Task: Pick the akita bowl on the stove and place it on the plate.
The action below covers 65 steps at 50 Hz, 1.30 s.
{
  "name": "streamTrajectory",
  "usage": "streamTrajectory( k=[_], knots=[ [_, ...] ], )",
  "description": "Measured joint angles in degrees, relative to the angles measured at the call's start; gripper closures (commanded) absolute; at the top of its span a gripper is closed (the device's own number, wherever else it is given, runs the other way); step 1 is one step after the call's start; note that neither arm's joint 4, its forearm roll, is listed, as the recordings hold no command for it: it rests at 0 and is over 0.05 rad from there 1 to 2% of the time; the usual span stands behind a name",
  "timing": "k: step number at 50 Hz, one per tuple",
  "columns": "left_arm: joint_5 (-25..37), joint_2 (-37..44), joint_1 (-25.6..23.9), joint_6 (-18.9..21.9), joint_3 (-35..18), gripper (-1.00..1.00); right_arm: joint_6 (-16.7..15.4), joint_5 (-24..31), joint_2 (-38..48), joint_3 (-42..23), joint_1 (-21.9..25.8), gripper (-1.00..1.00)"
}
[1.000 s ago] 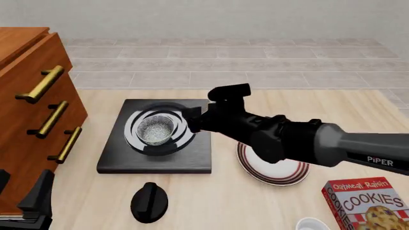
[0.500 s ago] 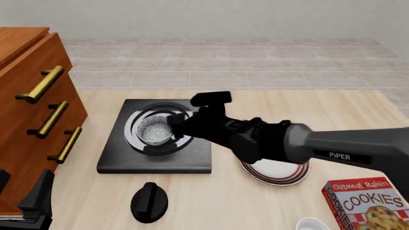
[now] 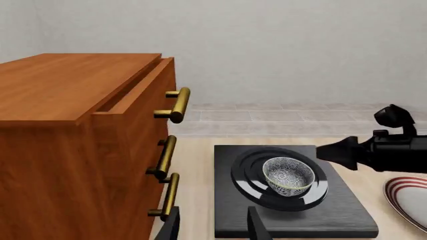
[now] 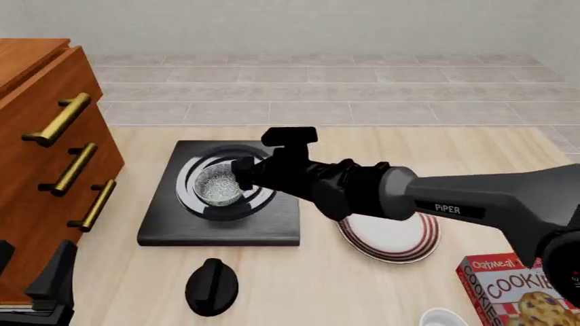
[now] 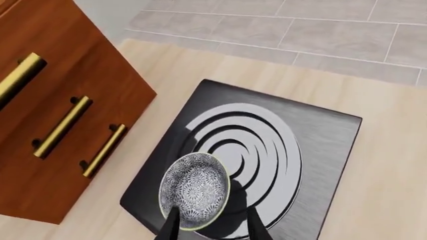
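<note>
The akita bowl [image 4: 220, 186] sits upright on the burner rings of the stove [image 4: 276, 224], which lies toward the left side of the desk [image 4: 363, 292], just beside the wooden dresser [image 4: 45, 170]. The right tool [image 5: 208, 227] hangs over the bowl's right rim, its two fingers spread apart and clamped on nothing. The plate [image 4: 412, 241] lies on the desk just right of the stove, partly hidden under the right arm. The left tool [image 3: 212, 227] stays low at the desk's near left corner, fingers apart. A black knob [image 4: 211, 285] rests near the front edge, and a cookie box [image 4: 521, 288] at the near right corner.
</note>
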Motion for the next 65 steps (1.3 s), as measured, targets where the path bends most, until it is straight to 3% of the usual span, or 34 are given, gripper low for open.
streamTrajectory(
  k=[28,65],
  knots=[
    [0.0,0.0,0.0,0.0,0.0,-1.00,0.8,5.0,8.5,-9.0,-1.9,-1.00],
    [0.0,0.0,0.0,0.0,0.0,-1.00,-3.7,11.0,15.3,-16.2,0.1,-1.00]
  ],
)
